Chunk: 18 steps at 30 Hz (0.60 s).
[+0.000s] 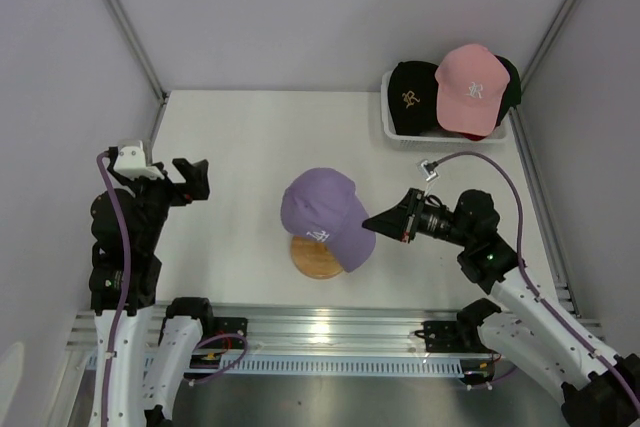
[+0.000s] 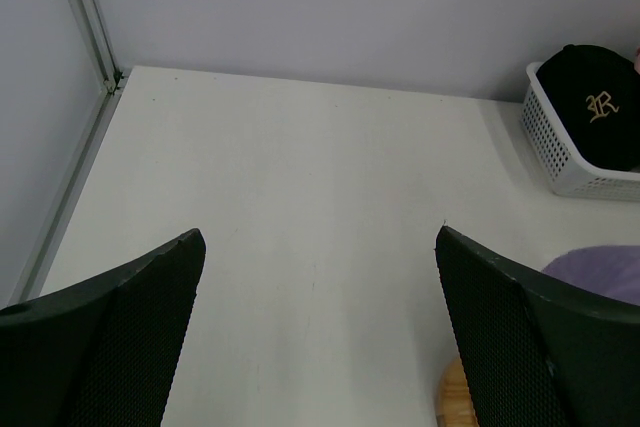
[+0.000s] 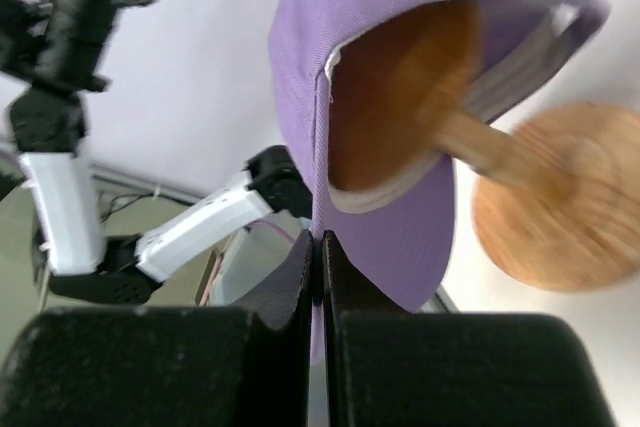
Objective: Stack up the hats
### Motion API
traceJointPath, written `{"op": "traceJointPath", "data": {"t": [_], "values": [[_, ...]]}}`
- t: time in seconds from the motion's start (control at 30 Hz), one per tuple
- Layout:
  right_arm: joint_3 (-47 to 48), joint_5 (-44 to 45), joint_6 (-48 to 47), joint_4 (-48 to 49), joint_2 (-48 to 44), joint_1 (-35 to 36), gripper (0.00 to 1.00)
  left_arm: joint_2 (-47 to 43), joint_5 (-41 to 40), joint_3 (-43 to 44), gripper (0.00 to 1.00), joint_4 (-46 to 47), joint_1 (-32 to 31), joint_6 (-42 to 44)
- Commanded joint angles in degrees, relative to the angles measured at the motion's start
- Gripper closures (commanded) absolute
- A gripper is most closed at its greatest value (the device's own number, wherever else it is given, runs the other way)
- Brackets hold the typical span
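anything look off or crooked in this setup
Only the purple cap: it sits tilted on the wooden stand, with its brim pinched in the shut right gripper. That side is lifted, so the stand's top and post show underneath. Nothing looks spilled or damaged.

My right gripper [image 3: 320, 247] pinches the brim of the purple fabric baseball cap [image 3: 300, 97].
I see its black fingers [image 3: 290, 292] closed on the brim's edge; the cap hangs over the round wooden stand [image 3: 560, 202], whose disc base rests on the white table [image 3: 610, 62].
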Motion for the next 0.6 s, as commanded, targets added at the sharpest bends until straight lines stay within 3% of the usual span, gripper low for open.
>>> {"op": "traceJointPath", "data": {"t": [0.0, 0.33, 0.57], "values": [[-4.7, 1.4, -0.3, 2.9, -0.7, -2.2, 1.0, 0.3, 0.0, 0.2, 0.0, 1.4, 0.6, -0.6], [-16.4, -1.2, 5.4, 21.6, 7.1, -8.3, 1.0, 0.2, 0.0, 0.1, 0.01, 1.3, 0.7, -0.2], [-21.5, -0.2, 0.1, 20.4, 11.5, -12.7, 1.0, 0.5, -0.1, 0.2, 0.0, 1.2, 0.7, 0.0]]}}
